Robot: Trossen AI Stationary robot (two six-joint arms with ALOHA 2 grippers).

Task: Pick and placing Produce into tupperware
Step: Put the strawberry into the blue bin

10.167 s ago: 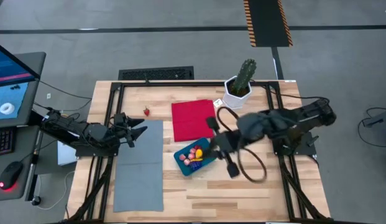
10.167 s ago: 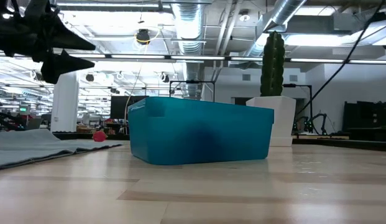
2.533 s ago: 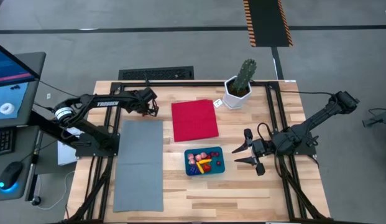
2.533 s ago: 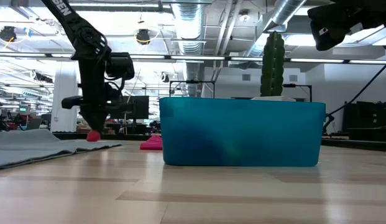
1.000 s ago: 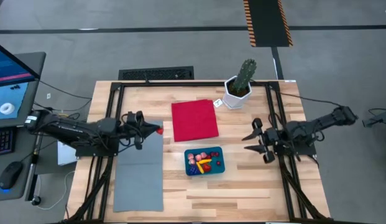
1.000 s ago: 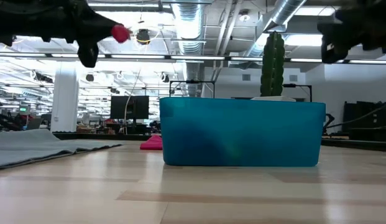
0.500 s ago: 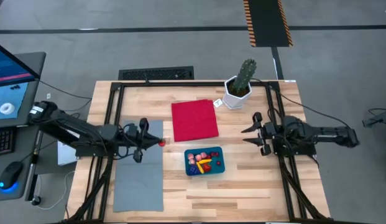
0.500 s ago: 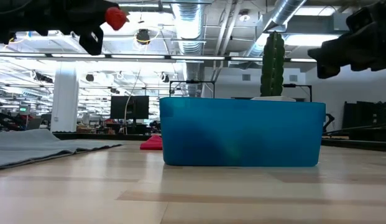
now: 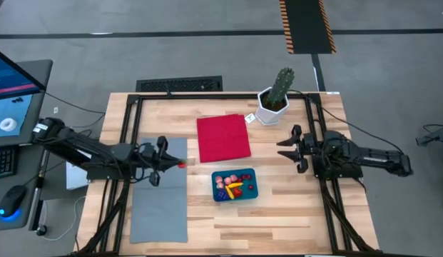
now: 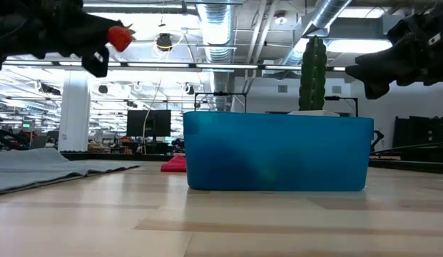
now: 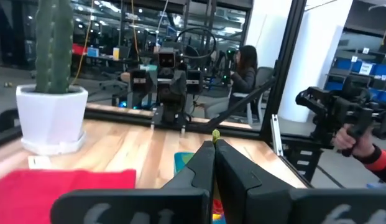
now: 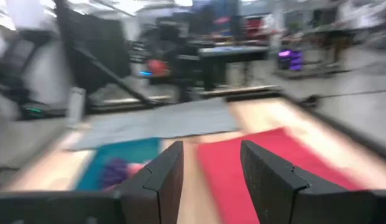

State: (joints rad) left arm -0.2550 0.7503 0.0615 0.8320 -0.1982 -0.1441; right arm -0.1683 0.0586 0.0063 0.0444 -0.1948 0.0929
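The tupperware [image 9: 235,185], nearest the table's front edge among the things on the wood, holds produce [image 9: 229,183] in red, pink and yellow that the high view reveals; the low view meets its teal wall [image 10: 277,153] and hides the contents. At its ten o'clock the left gripper [image 9: 172,164] hangs over the grey mat [image 9: 159,193], fingers pinched tight on a red strawberry [image 9: 180,165], which the low view shows raised well above the table [image 10: 120,38]. At two o'clock the right gripper [image 9: 286,148] waits with fingers spread and empty. Farther back lie the red cloth [image 9: 222,138] and the cactus [image 9: 280,88].
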